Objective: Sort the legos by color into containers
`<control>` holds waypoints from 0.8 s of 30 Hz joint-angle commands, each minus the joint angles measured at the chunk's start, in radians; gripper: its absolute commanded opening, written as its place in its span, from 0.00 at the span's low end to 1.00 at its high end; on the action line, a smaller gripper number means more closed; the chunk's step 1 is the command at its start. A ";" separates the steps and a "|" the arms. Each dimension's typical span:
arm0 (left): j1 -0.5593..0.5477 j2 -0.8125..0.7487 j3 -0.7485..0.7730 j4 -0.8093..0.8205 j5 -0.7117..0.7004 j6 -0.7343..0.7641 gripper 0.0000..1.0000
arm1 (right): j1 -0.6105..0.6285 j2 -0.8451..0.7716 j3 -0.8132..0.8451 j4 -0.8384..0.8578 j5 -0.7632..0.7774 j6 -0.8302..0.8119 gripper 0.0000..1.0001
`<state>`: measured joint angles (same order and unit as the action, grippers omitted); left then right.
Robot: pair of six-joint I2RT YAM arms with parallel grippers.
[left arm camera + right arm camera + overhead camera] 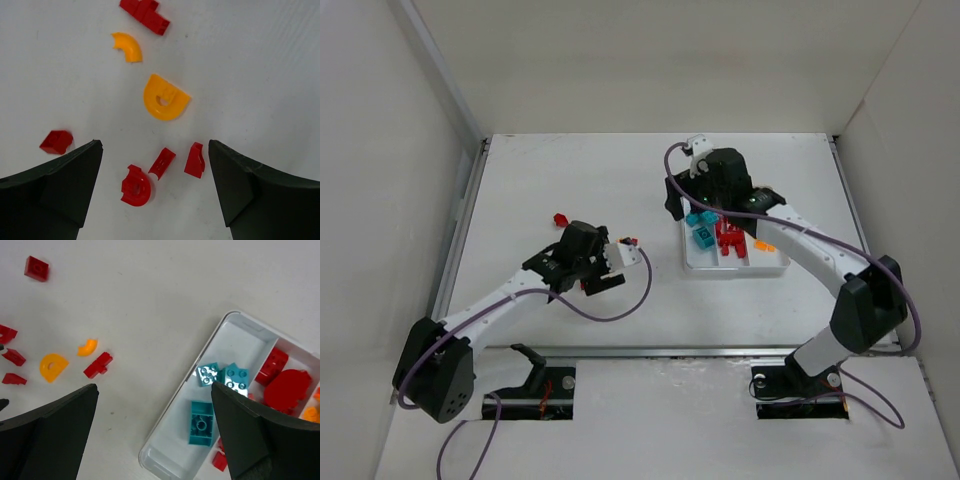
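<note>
Three red legos (pixel 161 163) lie between the open left jaws.

Tray (pixel 227 340) cut off at right edge, last compartment (pixel 311 365) barely seen, perhaps orange inside; red brick (pixel 145 12) clipped at top

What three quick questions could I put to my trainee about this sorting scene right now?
1. True or false: the left gripper is open, with loose red legos lying on the table between its fingers.
2. In the right wrist view, which colour lies in the tray compartment on the side nearest the loose pieces? A red, B teal, C orange-yellow.
3. How many orange-yellow legos does the left wrist view show?

Key:
1. True.
2. B, the teal legos.
3. Two, a half-disc and a curved piece.
</note>
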<state>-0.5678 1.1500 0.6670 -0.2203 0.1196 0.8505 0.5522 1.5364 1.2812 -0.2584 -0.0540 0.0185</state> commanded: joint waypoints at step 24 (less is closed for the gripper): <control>0.020 -0.254 -0.426 0.791 -0.931 -0.419 0.99 | -0.052 0.242 0.126 -0.162 0.465 0.368 0.78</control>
<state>-0.5426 0.9337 0.2768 0.4160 -0.7650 0.3641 0.5423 1.7782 1.4624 -0.3668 0.5434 0.3668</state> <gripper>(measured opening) 0.977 0.772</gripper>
